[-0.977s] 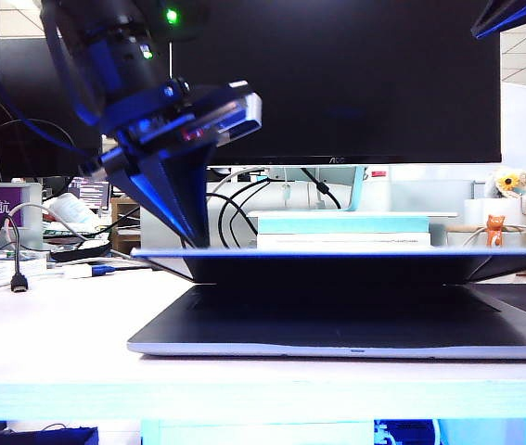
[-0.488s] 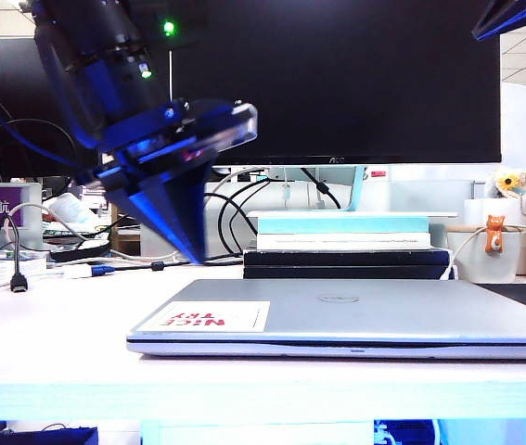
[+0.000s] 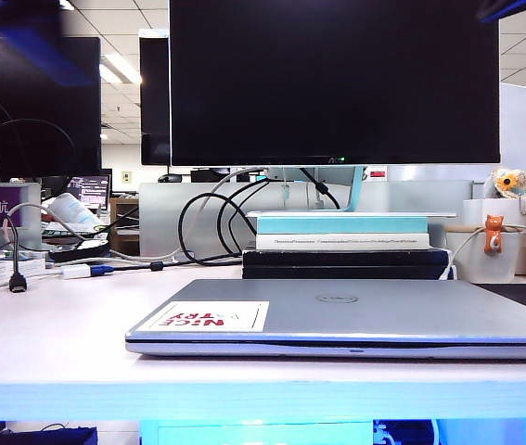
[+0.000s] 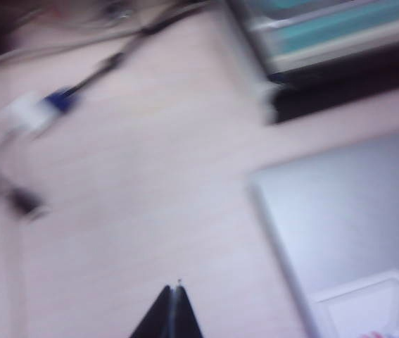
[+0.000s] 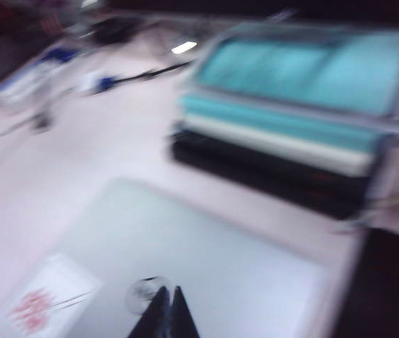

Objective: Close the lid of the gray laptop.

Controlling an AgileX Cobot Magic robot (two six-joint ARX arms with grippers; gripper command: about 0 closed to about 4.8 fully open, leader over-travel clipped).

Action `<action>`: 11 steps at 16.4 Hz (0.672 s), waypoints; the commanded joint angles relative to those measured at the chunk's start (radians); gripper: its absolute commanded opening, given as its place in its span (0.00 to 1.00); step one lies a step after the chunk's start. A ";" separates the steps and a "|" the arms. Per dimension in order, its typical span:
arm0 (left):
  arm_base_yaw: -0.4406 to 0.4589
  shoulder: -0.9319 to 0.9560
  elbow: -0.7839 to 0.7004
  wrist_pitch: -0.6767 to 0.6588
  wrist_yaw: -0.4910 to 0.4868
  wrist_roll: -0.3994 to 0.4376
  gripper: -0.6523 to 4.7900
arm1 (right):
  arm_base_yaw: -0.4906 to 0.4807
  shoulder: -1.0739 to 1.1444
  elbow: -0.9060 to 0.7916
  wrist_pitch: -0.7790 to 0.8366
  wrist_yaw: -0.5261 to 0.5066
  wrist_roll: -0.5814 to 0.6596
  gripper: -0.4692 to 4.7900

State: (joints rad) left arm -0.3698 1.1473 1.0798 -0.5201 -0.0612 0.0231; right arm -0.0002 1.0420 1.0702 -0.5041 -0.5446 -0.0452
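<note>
Silver-gray, the lid (image 3: 365, 311) lies flat on your gray laptop (image 3: 346, 348); left pincer (image 4: 173, 310) and right pincer (image 5: 169, 313) hang clenched above the desk (image 3: 49, 324).

The lid (image 3: 355, 311) lay flat on the gray laptop (image 3: 346, 345), leaving open air above it. Stacked books (image 3: 344, 243) and a black monitor (image 3: 335, 82) blocked the far side; cables (image 3: 211, 222) cluttered the table (image 3: 49, 324) at far left. The left gripper (image 4: 173, 310) and right gripper (image 5: 168, 310), seemingly pinched together in blurred views, hung high above.
</note>
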 commanded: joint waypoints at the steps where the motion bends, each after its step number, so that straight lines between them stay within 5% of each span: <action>1: 0.173 -0.160 -0.094 0.150 0.159 0.003 0.11 | -0.001 -0.121 -0.109 0.179 0.117 0.069 0.09; 4: 0.290 -0.265 -0.187 0.182 0.187 0.027 0.11 | 0.002 -0.231 -0.254 0.312 0.161 0.109 0.09; 11: 0.304 -0.401 -0.428 0.422 0.224 -0.039 0.11 | 0.001 -0.457 -0.553 0.556 0.266 0.156 0.09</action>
State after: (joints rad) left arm -0.0669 0.7609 0.6659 -0.1577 0.1589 0.0120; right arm 0.0006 0.6140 0.5385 -0.0216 -0.2890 0.0986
